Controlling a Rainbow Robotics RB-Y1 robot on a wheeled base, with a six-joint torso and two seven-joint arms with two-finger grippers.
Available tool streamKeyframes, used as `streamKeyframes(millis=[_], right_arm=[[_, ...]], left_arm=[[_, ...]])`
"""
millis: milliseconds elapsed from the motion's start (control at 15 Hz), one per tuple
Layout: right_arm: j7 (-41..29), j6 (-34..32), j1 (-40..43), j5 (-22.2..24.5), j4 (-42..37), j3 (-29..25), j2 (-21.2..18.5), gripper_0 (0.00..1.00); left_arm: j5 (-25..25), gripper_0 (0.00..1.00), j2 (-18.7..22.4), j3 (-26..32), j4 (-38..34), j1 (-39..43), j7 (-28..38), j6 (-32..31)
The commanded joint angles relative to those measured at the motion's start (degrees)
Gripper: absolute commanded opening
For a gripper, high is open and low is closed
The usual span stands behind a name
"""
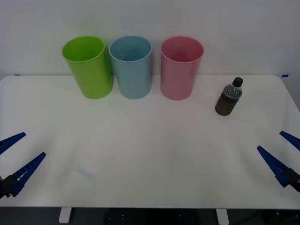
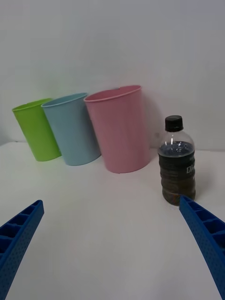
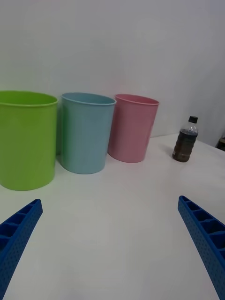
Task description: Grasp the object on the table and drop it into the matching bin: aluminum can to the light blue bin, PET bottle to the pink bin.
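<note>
- The PET bottle (image 1: 229, 97) stood upright on the white worktop (image 1: 150, 154), right of centre in the upper half of the front view, black cap on, dark liquid inside, nothing touching it.
- The pink bin (image 1: 181, 68) sat just to the bottle's left, near but apart; the light blue bin (image 1: 131, 66) came next along the back row, then a lime green bin (image 1: 89, 66) at upper left.
- The right claw (image 1: 280, 152) waited at the lower right edge of the frame, fingers spread wide, holding nothing, well short of the bottle.
- The left claw (image 1: 14, 157) hung at the lower left edge, also spread and empty, well apart from everything.
- Judged step: the very start, with the grasp not yet made.
- The bottle lay nearer the right arm, so the next move looked to be its reach: forward and up-frame, fingers straddling the bottle's body below the cap, then closing.
- After that, a short carry left and over the pink rim.
</note>
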Motion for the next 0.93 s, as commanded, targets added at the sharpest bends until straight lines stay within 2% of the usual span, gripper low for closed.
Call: streamKeyframes(millis=[67, 600, 933], right_arm=[[1.6, 3.0, 0.0, 0.0, 0.0, 1.6, 0.0, 1.00], [11.8, 15.0, -1.4, -1.0, 0.6, 7.4, 0.0, 1.00], [13.5, 15.8, -7.5, -1.0, 8.3, 9.5, 0.1, 1.00]], left_arm=[[0.0, 1.00, 0.0, 0.0, 0.0, 0.0, 0.0, 0.0], [0.0, 1.00, 0.0, 0.0, 0.0, 0.0, 0.0, 0.0], [0.0, 1.00, 0.0, 0.0, 0.0, 0.0, 0.0, 0.0]])
